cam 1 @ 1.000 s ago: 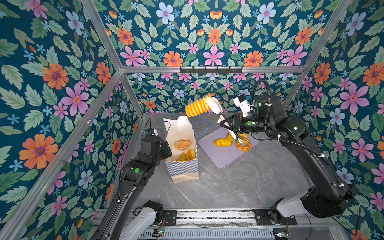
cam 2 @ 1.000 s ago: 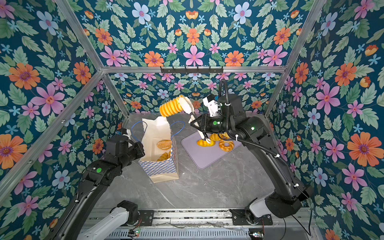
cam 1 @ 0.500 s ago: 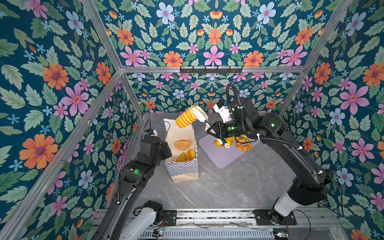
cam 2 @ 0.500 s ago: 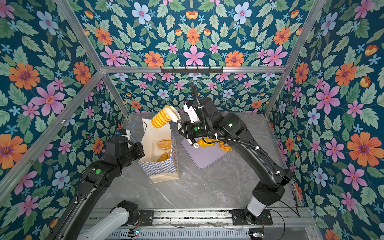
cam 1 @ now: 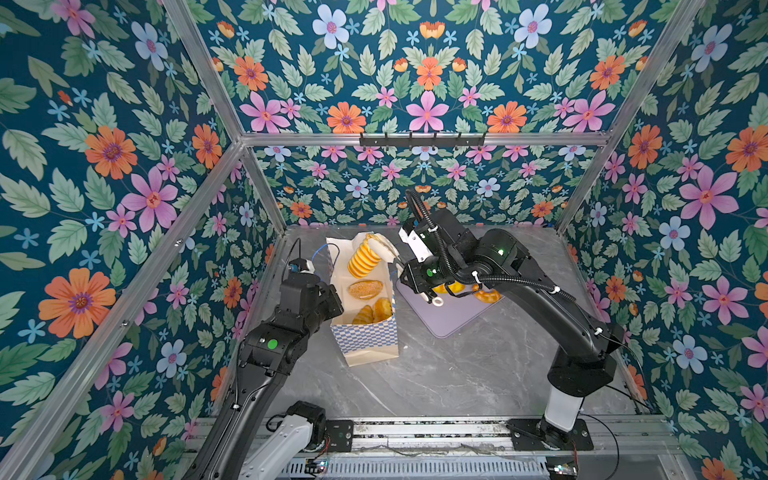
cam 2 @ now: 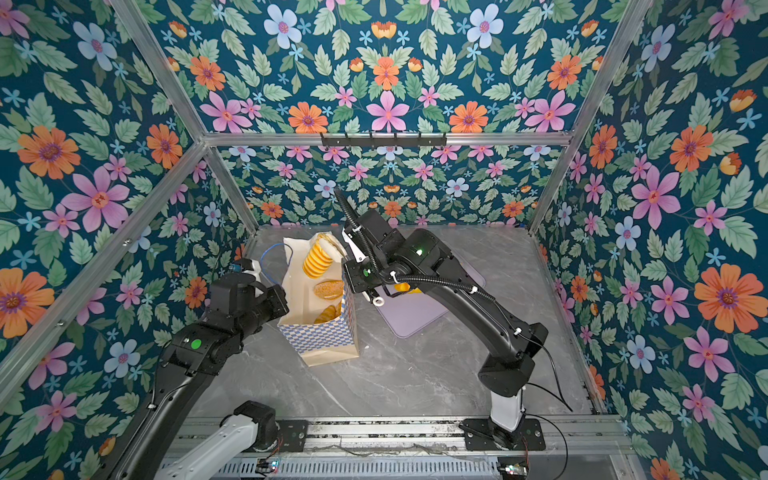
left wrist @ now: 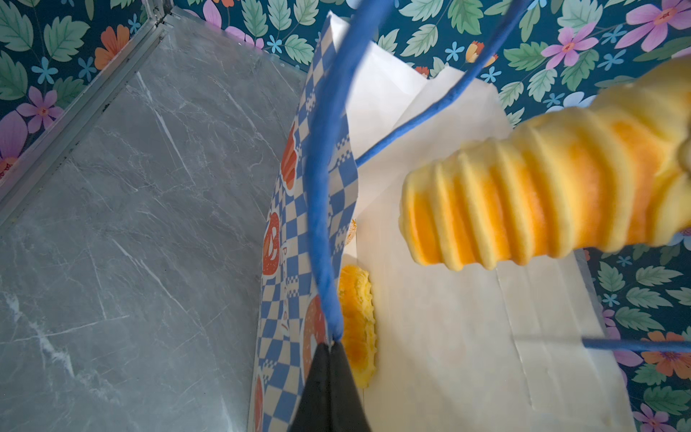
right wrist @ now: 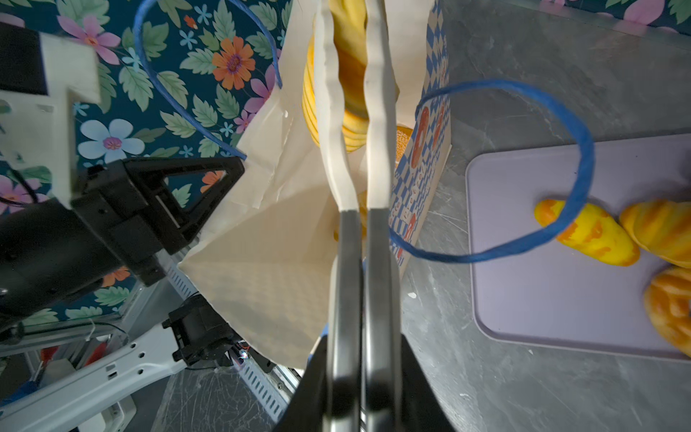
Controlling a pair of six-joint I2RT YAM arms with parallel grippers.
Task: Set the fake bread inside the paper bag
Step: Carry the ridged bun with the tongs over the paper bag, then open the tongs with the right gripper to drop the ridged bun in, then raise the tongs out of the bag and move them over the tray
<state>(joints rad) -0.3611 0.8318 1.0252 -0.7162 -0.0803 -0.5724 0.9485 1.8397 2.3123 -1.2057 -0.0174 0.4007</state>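
I see a grey marbled tabletop [cam 1: 457,374] boxed in by floral-papered walls [cam 1: 415,83]. My left end effector [left wrist: 331,346] is clamped on the blue cord handle [left wrist: 318,187] of the cream, blue-checkered paper bag [cam 1: 365,336]. My right end effector [right wrist: 352,45] grips a ribbed golden toy roll [cam 1: 363,262] above the bag's open mouth.

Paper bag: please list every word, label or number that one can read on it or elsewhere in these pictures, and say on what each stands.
"Pretzel": on the paper bag, along its checkered band beside a pretzel drawing; blurred, so this reading is only probable.
Small lettering on the same band in the right wrist view: too small to read.
Elsewhere: no text can be read.
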